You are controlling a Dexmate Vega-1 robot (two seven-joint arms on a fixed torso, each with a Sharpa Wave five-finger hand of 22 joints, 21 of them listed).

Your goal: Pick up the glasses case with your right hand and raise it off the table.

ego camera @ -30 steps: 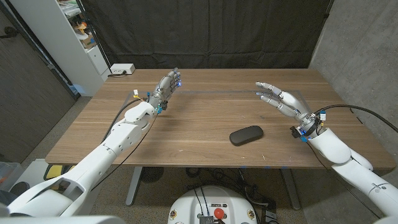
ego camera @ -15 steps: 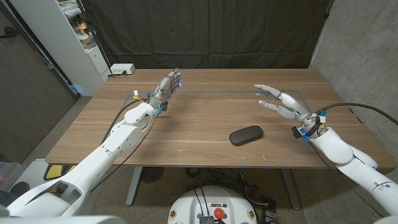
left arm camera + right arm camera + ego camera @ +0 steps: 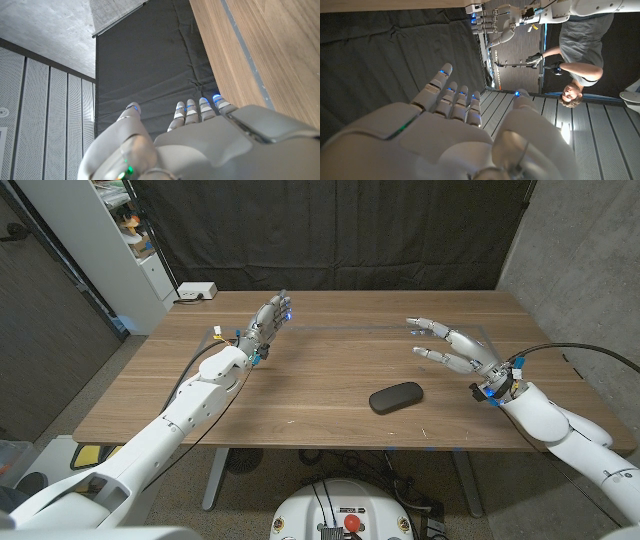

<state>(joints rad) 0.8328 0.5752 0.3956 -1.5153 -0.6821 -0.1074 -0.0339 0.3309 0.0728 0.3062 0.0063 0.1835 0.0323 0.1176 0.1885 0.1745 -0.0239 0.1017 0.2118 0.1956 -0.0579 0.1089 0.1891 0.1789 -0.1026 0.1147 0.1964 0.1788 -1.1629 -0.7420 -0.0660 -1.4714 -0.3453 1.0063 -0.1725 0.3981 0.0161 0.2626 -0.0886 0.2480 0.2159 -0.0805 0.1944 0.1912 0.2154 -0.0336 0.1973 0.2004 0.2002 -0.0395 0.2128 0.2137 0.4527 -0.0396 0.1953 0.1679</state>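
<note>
Nothing done yet. Glasses case (image 3: 396, 397) flat on counter (image 3: 330, 380) near front edge, untouched. Right hand (image 3: 455, 348) empty, fingers spread, raised near right edge; reaching, gripping, lifting all remaining.

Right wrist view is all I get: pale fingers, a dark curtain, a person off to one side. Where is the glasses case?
Observer: The glasses case lies flat on the wooden table, near its front edge, right of the middle.
Operator: Is the hand I'm looking along holding it?
Observer: No. The right hand is open, fingers spread, and sits beyond the case and to its right, apart from it.
Operator: And the other hand?
Observer: The left hand is on the far left part of the table, holding nothing, well away from the case.
Operator: Anything else up there?
Observer: A white power strip sits at the table's far left corner.
</note>
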